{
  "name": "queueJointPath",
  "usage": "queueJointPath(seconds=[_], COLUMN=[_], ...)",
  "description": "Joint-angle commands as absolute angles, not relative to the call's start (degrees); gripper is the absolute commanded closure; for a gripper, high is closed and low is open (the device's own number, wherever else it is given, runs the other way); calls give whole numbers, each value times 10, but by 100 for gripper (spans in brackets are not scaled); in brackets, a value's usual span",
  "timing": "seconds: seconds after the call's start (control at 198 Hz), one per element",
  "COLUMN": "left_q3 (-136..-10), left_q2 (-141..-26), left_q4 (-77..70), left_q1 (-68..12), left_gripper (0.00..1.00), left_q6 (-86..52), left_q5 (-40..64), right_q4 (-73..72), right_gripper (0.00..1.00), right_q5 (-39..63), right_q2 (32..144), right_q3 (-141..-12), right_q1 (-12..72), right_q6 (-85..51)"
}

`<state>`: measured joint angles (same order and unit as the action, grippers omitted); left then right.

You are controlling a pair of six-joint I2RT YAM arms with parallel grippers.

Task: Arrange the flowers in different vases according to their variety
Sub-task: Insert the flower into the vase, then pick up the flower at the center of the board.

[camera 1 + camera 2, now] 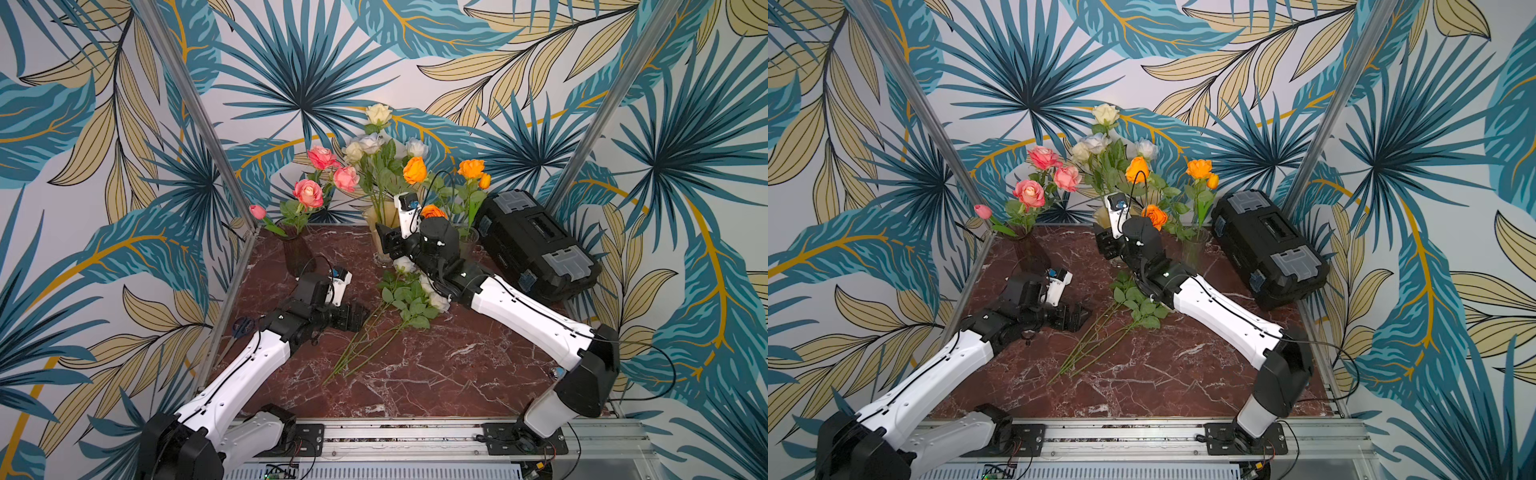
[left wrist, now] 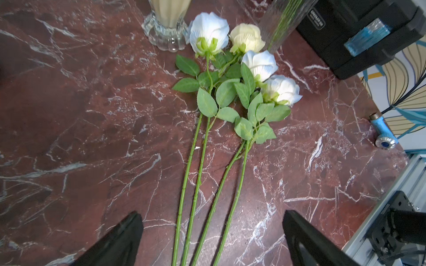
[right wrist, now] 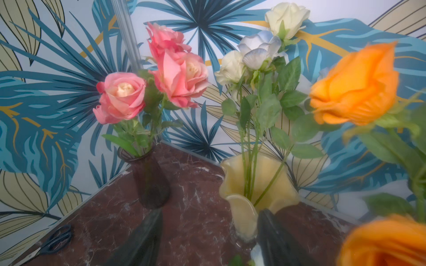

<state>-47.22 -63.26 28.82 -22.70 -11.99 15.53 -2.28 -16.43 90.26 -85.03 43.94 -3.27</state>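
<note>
At far left pink roses (image 1: pixel 308 193) and a pink tulip bud (image 1: pixel 257 212) stand in the dark purple vase (image 1: pixel 297 255), white and pale-blue roses (image 1: pixel 370 143) in the cream ruffled vase (image 3: pixel 244 184) at far centre, orange roses (image 1: pixel 471 169) in the clear glass vase (image 1: pixel 1194 249) right of it, and four white roses (image 2: pixel 226 92) lie flat in the middle, blooms far.

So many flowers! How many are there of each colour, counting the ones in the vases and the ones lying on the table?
Pink flowers: 4 (3 roses, 1 bud)
White flowers standing in the cream vase: 4
White flowers lying on the table: 4
Orange flowers: 4 (3 roses, 1 bud)
Total: 16
</note>
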Motion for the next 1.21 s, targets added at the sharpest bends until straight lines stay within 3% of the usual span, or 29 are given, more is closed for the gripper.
queueJointPath(seconds=[0.0, 0.48, 1.207], left_q3=[-512, -605, -672], left_q2=[-658, -856, -994], left_q4=[338, 454, 437], left_q1=[-232, -247, -262], left_gripper=[0, 10, 14], left_q6=[-96, -64, -17], left_q5=[137, 62, -1], right_q4=[9, 97, 102], right_gripper=[30, 30, 31], right_q5=[-183, -206, -258], right_q2=[834, 615, 585], right_q3=[-774, -573, -544], right_q1=[439, 445, 445], right_q6=[-88, -191, -188])
